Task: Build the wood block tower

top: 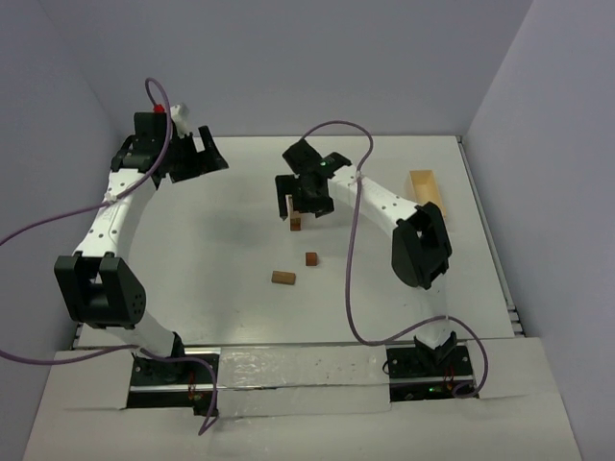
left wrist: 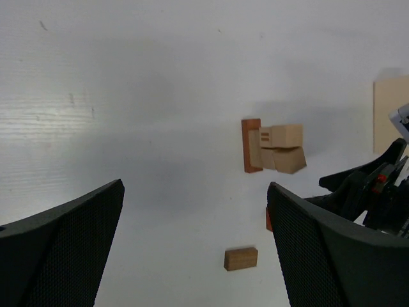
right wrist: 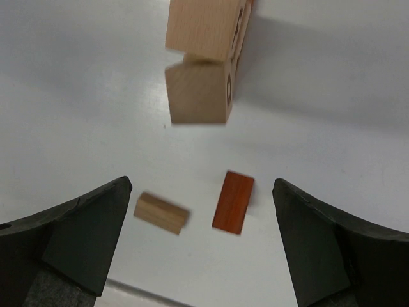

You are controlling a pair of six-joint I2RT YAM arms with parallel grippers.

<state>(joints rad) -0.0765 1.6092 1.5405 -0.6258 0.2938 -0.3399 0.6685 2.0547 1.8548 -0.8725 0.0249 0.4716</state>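
Observation:
The tower [top: 295, 223] is a short stack of tan blocks with a reddish-brown block, just behind the table's middle. It also shows in the left wrist view [left wrist: 275, 148] and the right wrist view [right wrist: 203, 64]. My right gripper [top: 306, 192] hovers just above it, open and empty, and its jaws stand wide apart in its wrist view [right wrist: 201, 182]. A loose reddish-brown block [top: 311, 258] [right wrist: 233, 201] and a loose tan bar [top: 283, 278] [right wrist: 161, 213] [left wrist: 241, 259] lie in front of the tower. My left gripper [top: 197, 154] [left wrist: 195, 185] is open and empty at the far left.
A pale rectangular wooden tray [top: 426, 187] lies at the table's right edge, also in the left wrist view [left wrist: 390, 112]. Walls close in the table at the back and sides. Purple cables loop over both arms.

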